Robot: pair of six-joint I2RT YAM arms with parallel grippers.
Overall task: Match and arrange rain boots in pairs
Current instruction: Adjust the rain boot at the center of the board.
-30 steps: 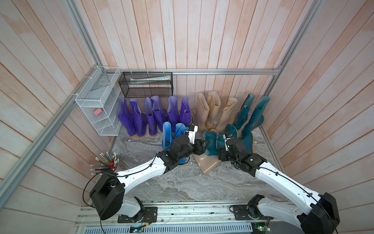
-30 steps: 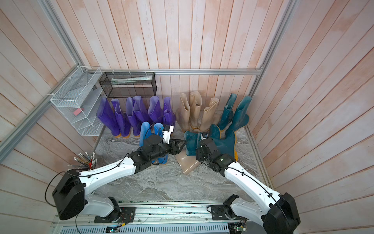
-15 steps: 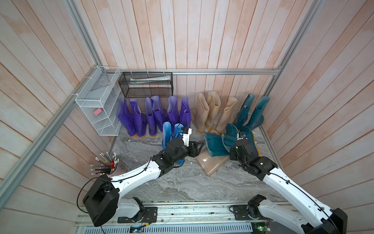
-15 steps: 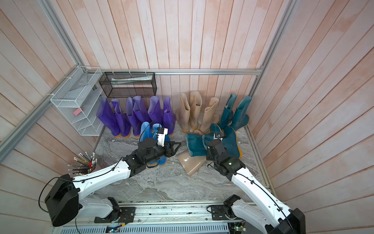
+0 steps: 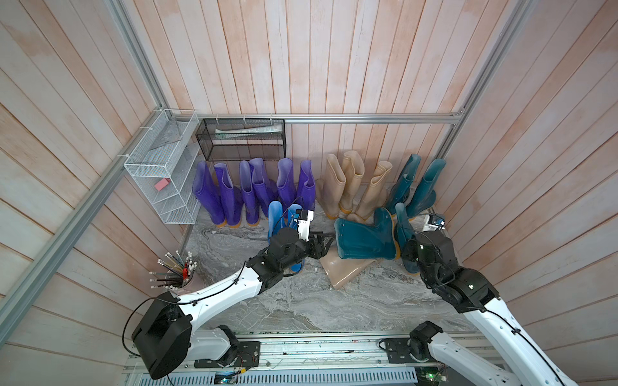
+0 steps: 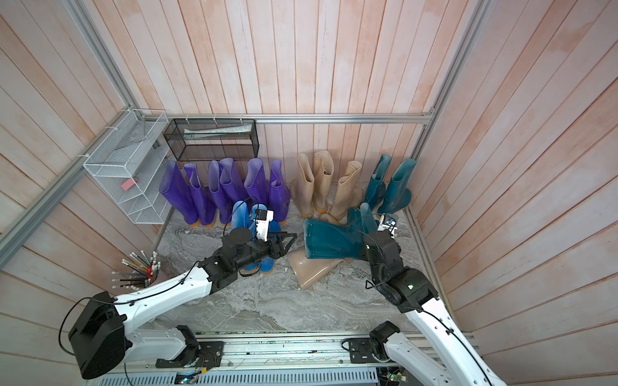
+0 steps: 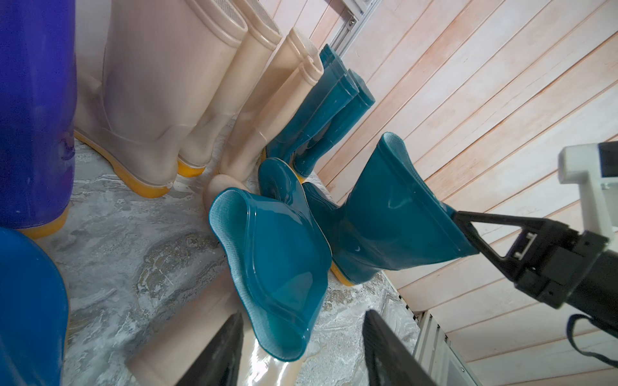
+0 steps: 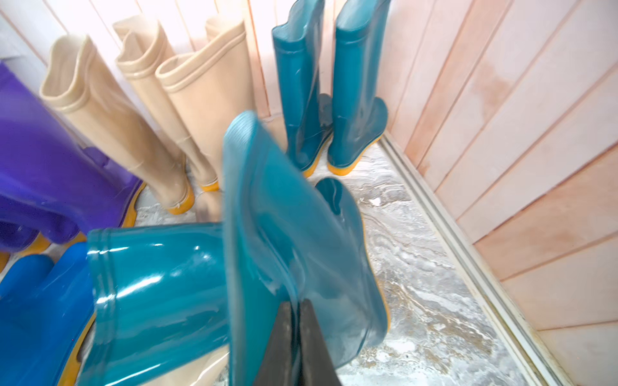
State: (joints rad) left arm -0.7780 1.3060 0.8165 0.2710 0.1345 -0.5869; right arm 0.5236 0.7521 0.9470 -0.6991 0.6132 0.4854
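**Right gripper now has a teal boot**

A moment ago my right gripper (image 8: 296, 309) was open. Now it is pinched tight on the top edge of a dark teal boot (image 8: 267, 217), which stands tilted near the right wall. I think I can now move it to a partner.

My left gripper (image 5: 322, 241) has its jaws apart and holds nothing. It sits just beside the other teal boot (image 5: 363, 239), which lies on a fallen beige boot (image 5: 344, 272). The teal pair (image 5: 418, 187) at the back wall is close by. The blue boots (image 5: 276, 217) crowd my left arm.

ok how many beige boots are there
4 beige boots: three upright at the back wall, one lying on the floor at, partly under a tipped teal boot. More could be hidden.
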